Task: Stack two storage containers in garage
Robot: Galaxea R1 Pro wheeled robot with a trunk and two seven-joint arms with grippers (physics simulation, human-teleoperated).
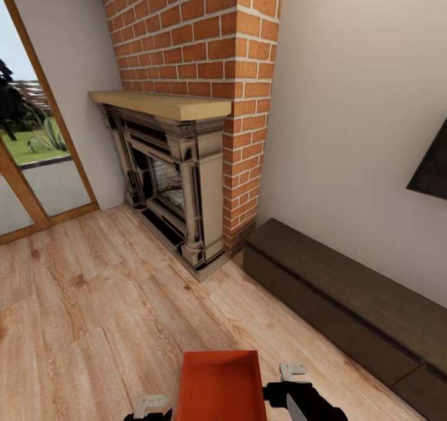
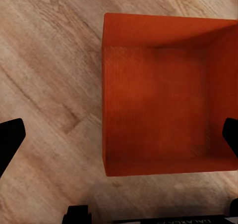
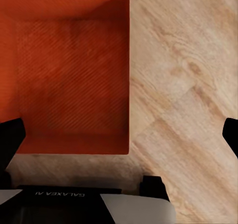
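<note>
**A:** What's closest to you?

**B:** One orange-red storage container (image 1: 221,387) sits on the light wood plank floor (image 1: 93,297) right below me, open side up and bare inside. My left end effector (image 2: 119,135) hangs over its left wall and my right end effector (image 3: 119,135) over its right wall. From each wrist camera I see the two dark fingertips (image 2: 10,140) spread wide, one over the ribbed bottom and one over the planks. Neither pair is clamped on anything; both stand well apart above the bin, and I can't tell how far above the rim.

**A:** And from the head camera?

**B:** The arms flank the container at the lower edge, the right arm (image 1: 304,399) just beside its right wall, the left arm (image 1: 149,407) just beside its left.

**A:** Farther out?

**B:** A long low dark-brown cabinet (image 1: 347,297) runs along the pale wall to my right. Beyond it the red brick fireplace (image 1: 198,98) rises, with a wood mantel (image 1: 164,104). A corner of the black TV (image 1: 431,172) shows on the wall at right, and a glass door (image 1: 31,141) at far left looks onto grass.
</note>
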